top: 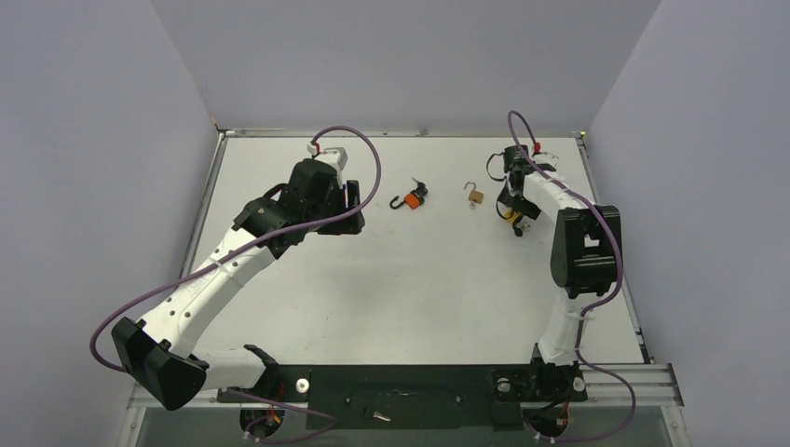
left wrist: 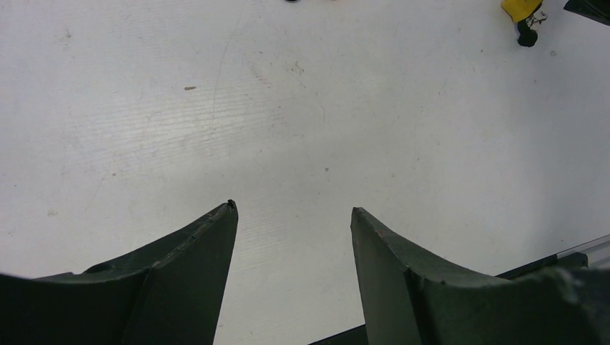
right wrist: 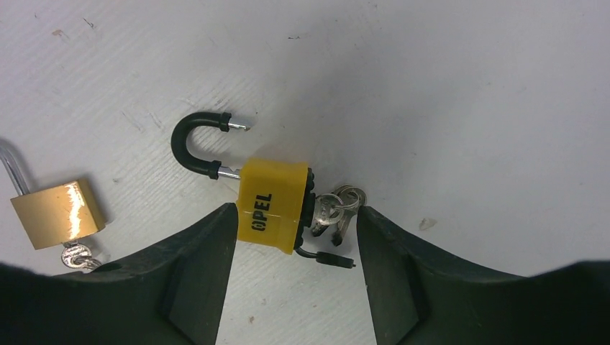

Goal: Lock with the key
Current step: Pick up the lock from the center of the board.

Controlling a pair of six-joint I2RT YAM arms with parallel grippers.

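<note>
A yellow padlock (right wrist: 277,205) lies on the table with its black shackle (right wrist: 193,144) open and a bunch of keys (right wrist: 336,207) in its base. My right gripper (right wrist: 295,215) is open, low over it, with one finger on each side of the lock body and keys, not closed on them. In the top view this gripper (top: 512,210) sits at the far right with the yellow lock (top: 509,213) under it. My left gripper (left wrist: 293,208) is open and empty over bare table, a little left of the middle in the top view (top: 352,209).
A brass padlock (right wrist: 57,213) with an open shackle and a key lies just left of the yellow one; it also shows in the top view (top: 475,196). An orange padlock (top: 411,198) with an open black shackle lies between the two arms. Walls enclose the table.
</note>
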